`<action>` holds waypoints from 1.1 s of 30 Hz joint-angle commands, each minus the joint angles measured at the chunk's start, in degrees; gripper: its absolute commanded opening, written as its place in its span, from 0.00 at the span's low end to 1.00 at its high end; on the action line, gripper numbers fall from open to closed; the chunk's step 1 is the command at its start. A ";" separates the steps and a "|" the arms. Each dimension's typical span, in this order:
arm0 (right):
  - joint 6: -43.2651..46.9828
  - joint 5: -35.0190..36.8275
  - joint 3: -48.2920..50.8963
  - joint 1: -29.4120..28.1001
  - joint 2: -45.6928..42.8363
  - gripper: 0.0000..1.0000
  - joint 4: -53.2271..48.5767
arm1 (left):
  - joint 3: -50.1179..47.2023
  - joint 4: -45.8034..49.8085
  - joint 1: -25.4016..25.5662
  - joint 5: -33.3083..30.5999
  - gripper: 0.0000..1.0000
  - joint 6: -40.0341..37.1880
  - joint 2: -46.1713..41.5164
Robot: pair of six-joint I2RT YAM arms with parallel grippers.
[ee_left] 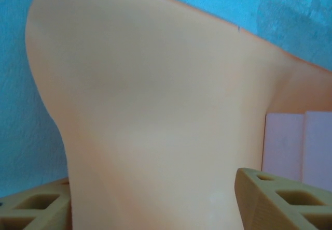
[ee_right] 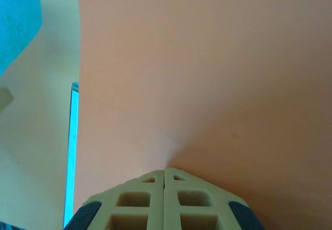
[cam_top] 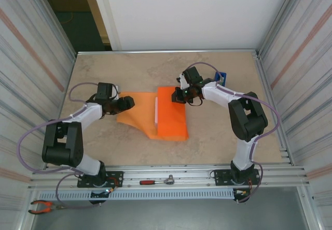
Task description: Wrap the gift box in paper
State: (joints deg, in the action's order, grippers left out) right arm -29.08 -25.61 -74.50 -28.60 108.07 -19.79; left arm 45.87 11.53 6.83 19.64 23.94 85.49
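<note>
Top view: the paper [cam_top: 168, 118] lies mid-way across the table [cam_top: 104, 74], folded over the gift box [cam_top: 156, 111]; one pale pink strip of box shows. Left gripper [cam_top: 126, 103] at the sheet's left edge, right gripper [cam_top: 179, 94] at the fold's far edge. Left wrist: jaws apart, raised flap between them, pink box face beyond. Right wrist: fingers closed tip to tip, dimpling the paper

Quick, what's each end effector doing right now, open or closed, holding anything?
Left end effector: open, straddling the thin orange paper sheet.
Right end effector: closed, tips against that sheet; whether it pinches it cannot be told.
</note>
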 commanded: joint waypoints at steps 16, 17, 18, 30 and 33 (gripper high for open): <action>-0.06 3.02 3.48 -0.93 3.89 0.00 -3.12 | -3.30 14.92 -5.45 7.30 0.26 -1.27 -9.85; -0.02 2.93 3.49 -0.93 3.90 0.00 -3.06 | -3.43 15.16 -5.46 7.28 0.23 -1.46 -9.98; -0.06 2.89 3.48 -0.93 3.92 0.00 -3.03 | -3.74 15.26 -5.47 7.26 0.19 -1.64 -10.25; -0.50 2.75 3.69 -1.11 3.90 0.00 -2.61 | -4.65 9.16 3.96 6.95 0.09 0.54 -24.85; -0.54 2.75 3.59 -1.20 4.16 0.00 -2.53 | -4.50 6.88 9.83 5.68 0.09 1.92 -26.87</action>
State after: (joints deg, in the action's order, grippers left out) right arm -29.34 -26.00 -73.71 -28.67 108.07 -17.89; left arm 41.50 21.39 13.32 25.96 24.27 60.12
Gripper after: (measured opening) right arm 0.042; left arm 0.088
